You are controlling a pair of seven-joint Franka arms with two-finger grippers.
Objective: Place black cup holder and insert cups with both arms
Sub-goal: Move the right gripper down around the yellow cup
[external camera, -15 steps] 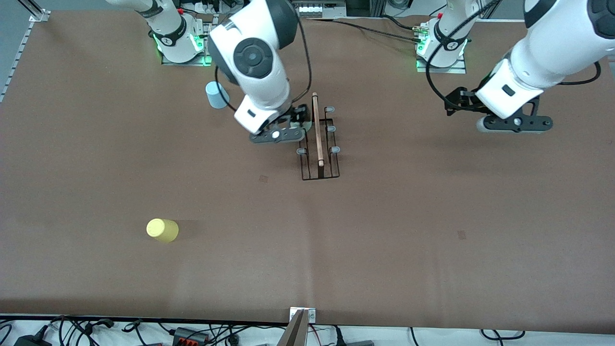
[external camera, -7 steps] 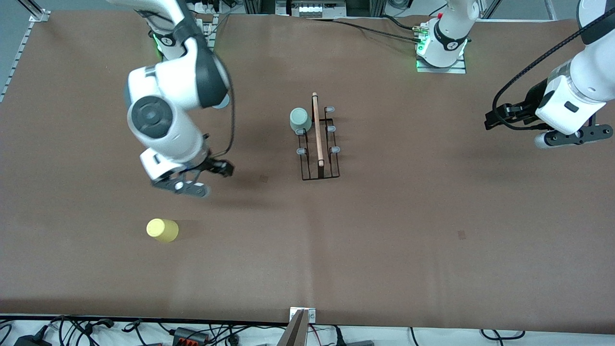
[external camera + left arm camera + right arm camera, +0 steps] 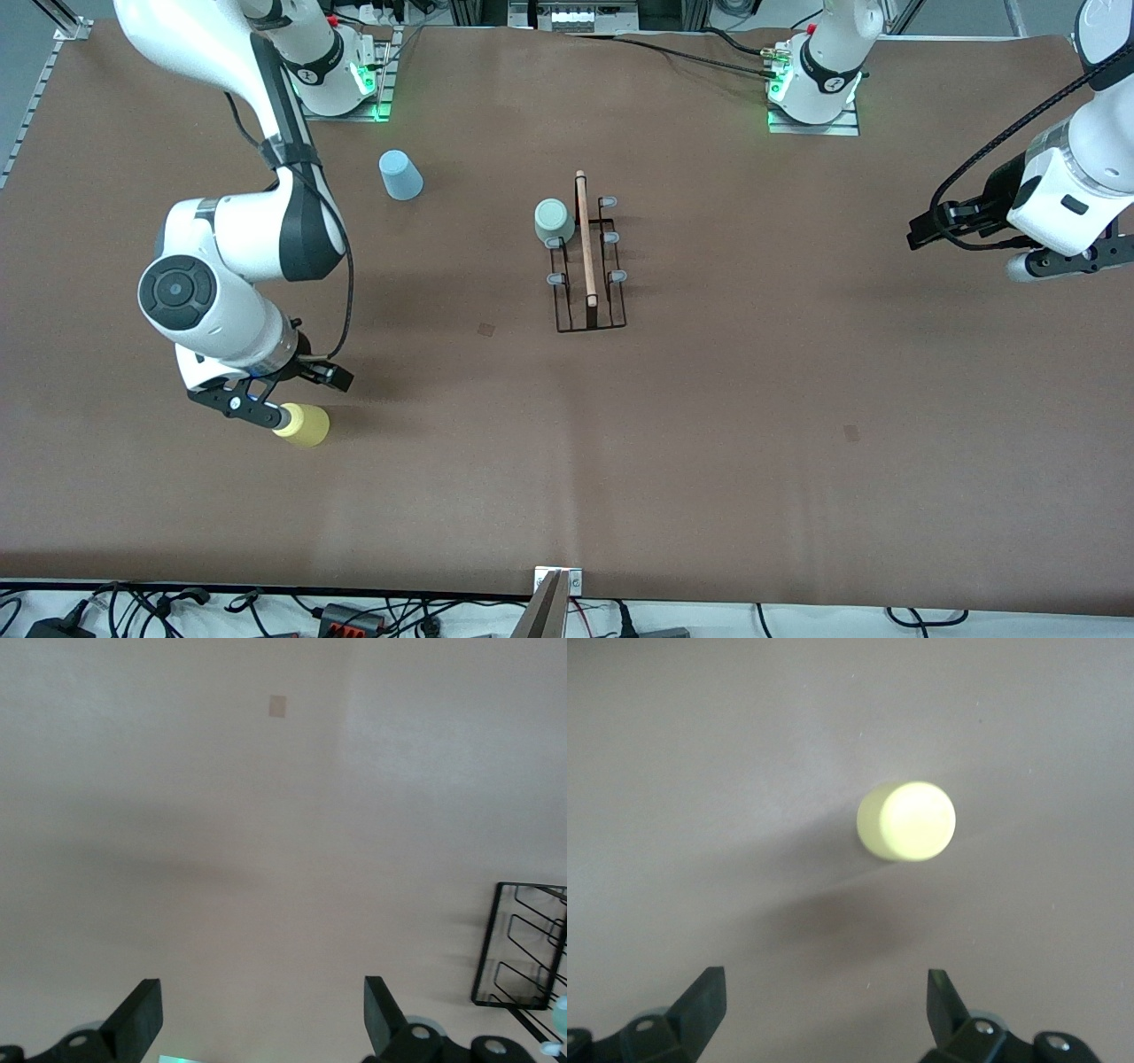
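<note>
Brown table [image 3: 709,443]; blue cup [image 3: 400,175] (upside down)

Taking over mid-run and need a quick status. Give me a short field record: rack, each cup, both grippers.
rack: black cup holder at mid-table, standing on its base
grey-green cup: upside down on a prong of the rack
yellow cup: upside down on the table, toward the right arm's end
blue cup: upside down on the table, near the right arm's base
right gripper: open, over the table beside the yellow cup, holding nothing
left gripper: open, empty, waiting over its end of the table
</note>
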